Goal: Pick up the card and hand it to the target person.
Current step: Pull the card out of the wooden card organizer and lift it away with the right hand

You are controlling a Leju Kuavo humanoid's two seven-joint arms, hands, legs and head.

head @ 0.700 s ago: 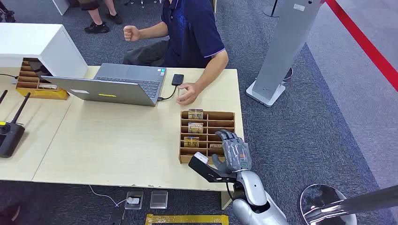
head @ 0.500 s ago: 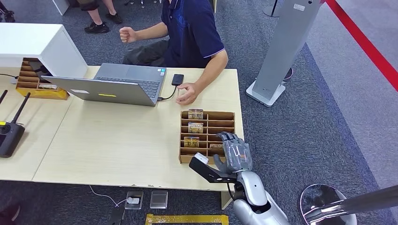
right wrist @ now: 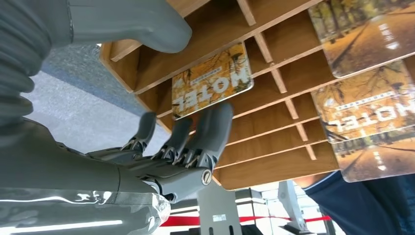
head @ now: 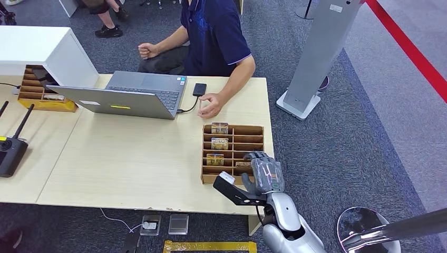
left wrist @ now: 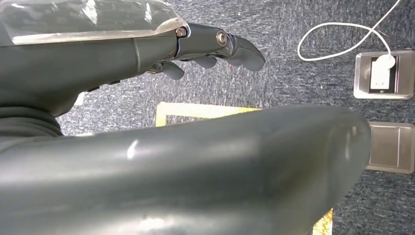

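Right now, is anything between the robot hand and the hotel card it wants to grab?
No. The right robot hand is at the hotel card in the wooden rack, fingers reaching its edge, nothing in between.

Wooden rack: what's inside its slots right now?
Rack holds three cards in its left column, and a fourth card at the right hand. The hand covers the nearest right slots.

cards (head: 220, 128): 5 | wooden racks (head: 232, 153): 2 | laptop (head: 132, 95): 1 | remote controller (head: 9, 153): 1 | seated person (head: 213, 39): 1
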